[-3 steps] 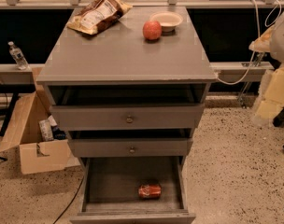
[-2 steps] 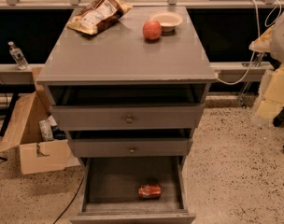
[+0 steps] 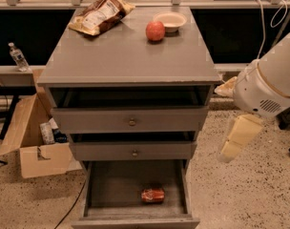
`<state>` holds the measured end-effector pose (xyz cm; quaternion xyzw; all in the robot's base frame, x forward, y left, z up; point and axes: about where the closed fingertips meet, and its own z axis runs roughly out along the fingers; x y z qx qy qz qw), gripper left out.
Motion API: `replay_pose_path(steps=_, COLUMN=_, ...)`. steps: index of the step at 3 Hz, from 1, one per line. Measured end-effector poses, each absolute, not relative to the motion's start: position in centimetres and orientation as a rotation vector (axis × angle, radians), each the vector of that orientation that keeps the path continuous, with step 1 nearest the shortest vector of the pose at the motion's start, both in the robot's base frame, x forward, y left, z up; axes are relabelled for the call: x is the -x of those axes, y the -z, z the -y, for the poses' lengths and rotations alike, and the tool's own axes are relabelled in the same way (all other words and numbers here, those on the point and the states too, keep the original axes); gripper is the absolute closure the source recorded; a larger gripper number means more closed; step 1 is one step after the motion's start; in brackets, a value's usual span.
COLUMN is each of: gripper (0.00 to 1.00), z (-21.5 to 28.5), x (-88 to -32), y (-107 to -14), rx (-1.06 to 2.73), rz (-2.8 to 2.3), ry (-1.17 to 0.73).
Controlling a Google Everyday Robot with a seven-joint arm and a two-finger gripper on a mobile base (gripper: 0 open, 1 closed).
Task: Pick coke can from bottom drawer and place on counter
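The coke can (image 3: 152, 195) lies on its side on the grey floor of the open bottom drawer (image 3: 102, 190), near its front right. The counter (image 3: 130, 56) is the grey top of the three-drawer cabinet. My gripper (image 3: 235, 138) hangs as a cream-coloured piece under the white arm (image 3: 271, 85), to the right of the cabinet, level with the middle drawer. It is above and to the right of the can, apart from it and holding nothing.
On the counter are a chip bag (image 3: 99, 14) at the back left, a red apple (image 3: 155, 31) and a small white bowl (image 3: 170, 20) at the back right. An open cardboard box (image 3: 37, 142) stands on the floor to the left. A water bottle (image 3: 17, 56) stands on the left ledge.
The arm and gripper have moved left and down, closer to the cabinet's right side. The can and the counter items have not moved.
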<state>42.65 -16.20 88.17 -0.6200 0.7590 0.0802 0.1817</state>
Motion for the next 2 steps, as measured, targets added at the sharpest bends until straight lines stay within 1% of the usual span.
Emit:
replay_pose_path(steps=1, gripper=0.0, z=16.2, x=-42.6, y=-88.2, rx=1.75, rz=-2.142, ry=-0.225)
replay_pose_path(steps=2, gripper=0.0, z=16.0, x=-42.0, y=-85.1, rx=1.753, rz=-2.087, ry=-0.332)
